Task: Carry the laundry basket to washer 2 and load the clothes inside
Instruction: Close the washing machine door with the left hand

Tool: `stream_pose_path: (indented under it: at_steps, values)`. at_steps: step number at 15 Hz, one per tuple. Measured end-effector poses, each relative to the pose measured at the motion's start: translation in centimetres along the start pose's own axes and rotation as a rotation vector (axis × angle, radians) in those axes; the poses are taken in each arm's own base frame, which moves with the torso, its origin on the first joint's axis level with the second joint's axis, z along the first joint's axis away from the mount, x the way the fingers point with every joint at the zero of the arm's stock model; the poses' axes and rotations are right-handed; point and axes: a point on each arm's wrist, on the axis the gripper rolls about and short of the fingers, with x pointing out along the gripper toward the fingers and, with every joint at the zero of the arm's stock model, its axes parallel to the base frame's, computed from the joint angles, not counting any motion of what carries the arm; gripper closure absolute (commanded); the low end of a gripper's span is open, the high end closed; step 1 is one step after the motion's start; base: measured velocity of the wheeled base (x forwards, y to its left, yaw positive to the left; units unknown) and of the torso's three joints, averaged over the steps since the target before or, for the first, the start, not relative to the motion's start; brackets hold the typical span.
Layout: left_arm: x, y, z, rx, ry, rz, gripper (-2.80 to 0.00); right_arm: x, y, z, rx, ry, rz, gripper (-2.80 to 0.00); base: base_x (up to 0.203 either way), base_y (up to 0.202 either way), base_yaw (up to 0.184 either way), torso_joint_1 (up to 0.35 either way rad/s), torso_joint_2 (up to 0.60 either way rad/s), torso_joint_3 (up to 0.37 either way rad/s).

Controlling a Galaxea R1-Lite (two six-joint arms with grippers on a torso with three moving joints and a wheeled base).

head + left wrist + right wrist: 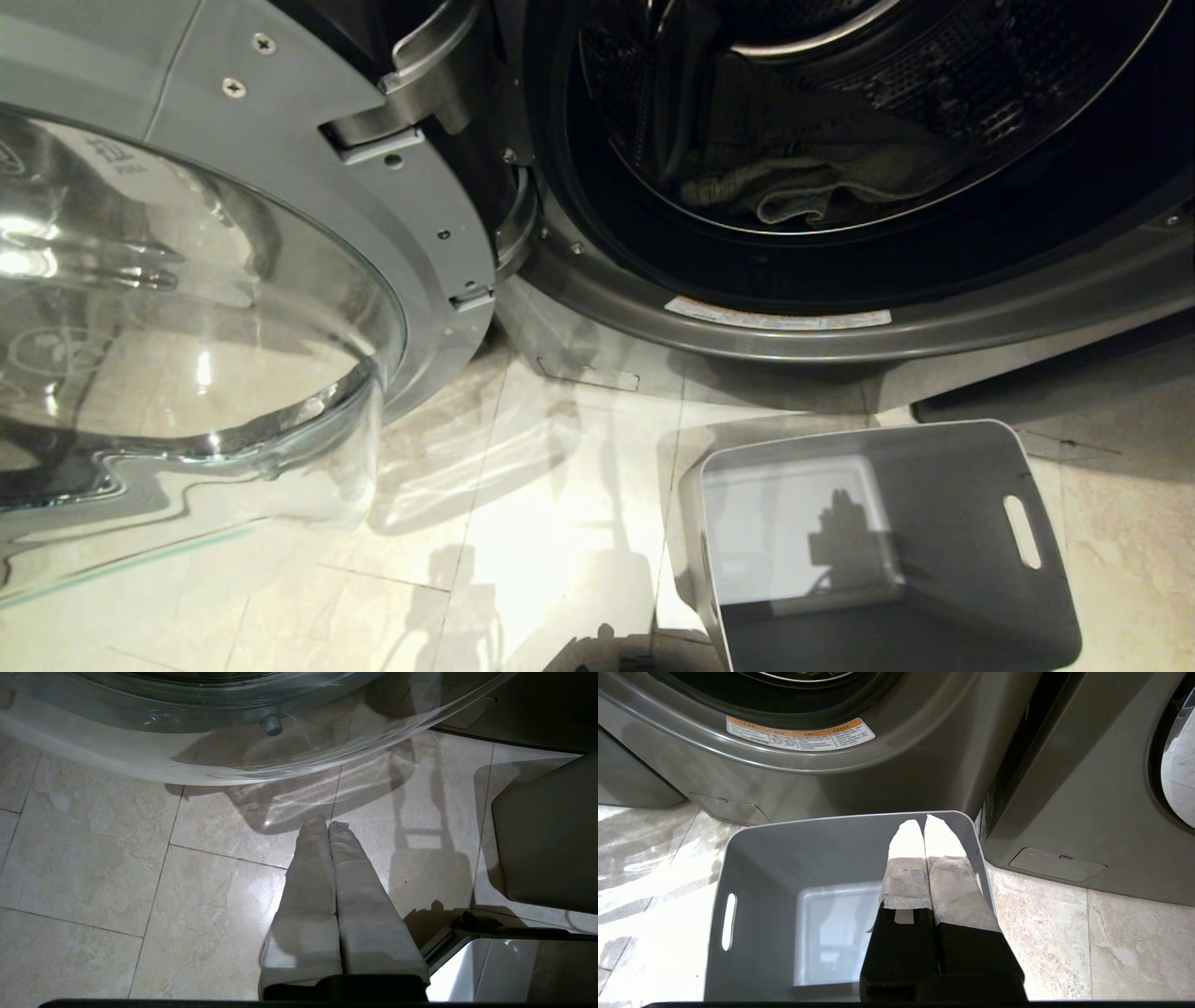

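Judging from how things lie, you are at the tail end of the job: the clothes (794,182) sit inside the drum of the open washer (840,317), at the far side of the scene, and the laundry basket (943,439) stands on the tiled floor (523,523) just near of the washer's front, to the right, with nothing in it. Whether this machine carries the "2" label you cannot confirm; no label of that kind shows.

Neither arm appears in the head view. Your left gripper (328,823) hangs over bare tile with its fingers pressed together and nothing between them, below the glass bowl of the open door (187,308), which stands swung out to the left. Your right gripper (924,822) hangs over the right end of the basket's opening, fingers likewise closed together and holding nothing.

What remains, by my reading, is little: check that no fabric trails over the rubber door seal, then, if the door is to be closed, bring the left arm round the outside of the door and push it to the right without catching the basket.

Counted: one basket, two slot handles between the views; one bundle of clothes; one open door; three washer bodies, one standing on each side of the open one; two grippers.
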Motion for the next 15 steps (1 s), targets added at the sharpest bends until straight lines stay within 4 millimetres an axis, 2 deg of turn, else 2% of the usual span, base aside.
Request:
stream_pose_path:
  at_steps: [5,15]
  values:
    - [0.00,0.00,0.00,0.000,0.000,0.000,0.00,0.01,0.00,0.00,0.003,0.001,-0.001,0.00,0.000,0.000,0.000,0.000,0.00,0.019]
    - [0.00,0.00,0.00,0.000,0.000,0.000,0.00,0.01,0.00,0.00,0.003,0.001,-0.001,0.00,0.000,0.000,0.000,0.003,0.00,0.190]
